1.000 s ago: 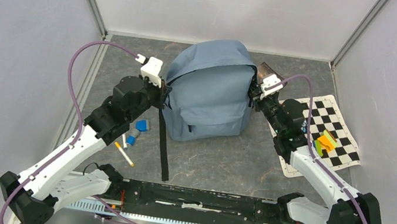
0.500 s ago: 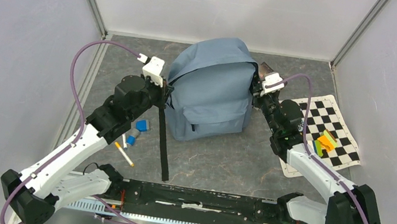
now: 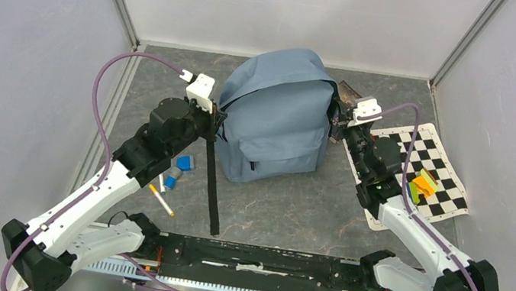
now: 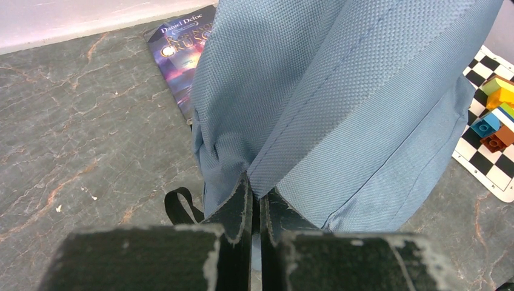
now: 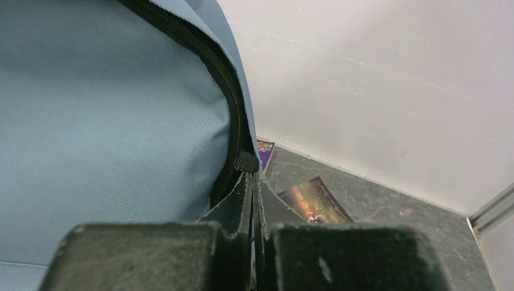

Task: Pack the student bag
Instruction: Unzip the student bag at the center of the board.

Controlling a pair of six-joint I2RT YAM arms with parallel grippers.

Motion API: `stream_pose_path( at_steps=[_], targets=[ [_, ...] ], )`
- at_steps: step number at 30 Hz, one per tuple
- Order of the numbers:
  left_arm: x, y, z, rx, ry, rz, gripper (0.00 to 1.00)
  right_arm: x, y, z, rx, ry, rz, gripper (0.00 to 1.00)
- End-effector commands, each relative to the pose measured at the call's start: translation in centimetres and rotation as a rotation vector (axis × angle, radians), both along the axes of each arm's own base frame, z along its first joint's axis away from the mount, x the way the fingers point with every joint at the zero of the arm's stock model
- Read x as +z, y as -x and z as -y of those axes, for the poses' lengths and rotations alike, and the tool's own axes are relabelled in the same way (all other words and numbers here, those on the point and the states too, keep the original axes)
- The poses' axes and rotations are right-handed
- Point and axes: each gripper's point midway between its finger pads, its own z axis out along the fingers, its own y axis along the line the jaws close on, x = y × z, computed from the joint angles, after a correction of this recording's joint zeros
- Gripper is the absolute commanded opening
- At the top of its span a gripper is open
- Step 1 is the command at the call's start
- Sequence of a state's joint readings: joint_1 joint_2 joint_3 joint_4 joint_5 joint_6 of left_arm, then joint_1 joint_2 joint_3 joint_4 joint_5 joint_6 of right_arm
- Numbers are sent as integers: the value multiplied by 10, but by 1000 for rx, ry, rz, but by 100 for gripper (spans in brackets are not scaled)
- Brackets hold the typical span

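Noting the student bag (image 3: pixel 274 117) upright between both arms, its place barely changed over the last second. At the bag's left side, the left gripper (image 4: pixel 256 197) keeps its jaws pinched on a fold of grey-blue fabric. At the bag's right side, the right gripper (image 5: pixel 253 182) now has its jaws pressed together just under the end of the black zipper (image 5: pixel 225 82); moments ago they stood parted. We cannot tell whether it pinches the zipper tab. Its wrist sits slightly further right of the bag than before. Behind the bag lies a book (image 4: pixel 182 54); right of it, a chequered mat (image 3: pixel 435 153).
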State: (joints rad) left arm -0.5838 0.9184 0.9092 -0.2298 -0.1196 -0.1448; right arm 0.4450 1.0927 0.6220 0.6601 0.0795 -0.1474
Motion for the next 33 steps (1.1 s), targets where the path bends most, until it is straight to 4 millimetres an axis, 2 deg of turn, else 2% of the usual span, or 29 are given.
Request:
stream_pose_path(
  at_steps=[1, 5, 10, 17, 24, 27, 29, 33],
  targets=[
    [12, -2, 6, -23, 29, 42, 2, 11, 17, -10, 93, 18, 25, 0],
    [11, -2, 8, -30, 29, 37, 2, 15, 24, -17, 145, 25, 8, 0],
    [10, -2, 9, -38, 32, 34, 2, 19, 22, -13, 118, 37, 25, 0],
    [9, -2, 11, -47, 36, 29, 2, 49, 21, 2, 36, 7, 105, 0],
    [8, -1, 15, -63, 41, 21, 2, 72, 22, -20, 144, 17, 110, 0],
    [8, -1, 15, -62, 41, 21, 2, 74, 20, -18, 131, 21, 91, 0],
    [9, -1, 14, -58, 40, 25, 2, 68, 20, -15, 115, 25, 60, 0],
    [11, -1, 12, -49, 42, 31, 2, 36, 29, -7, 99, 47, -11, 34]
  ],
)
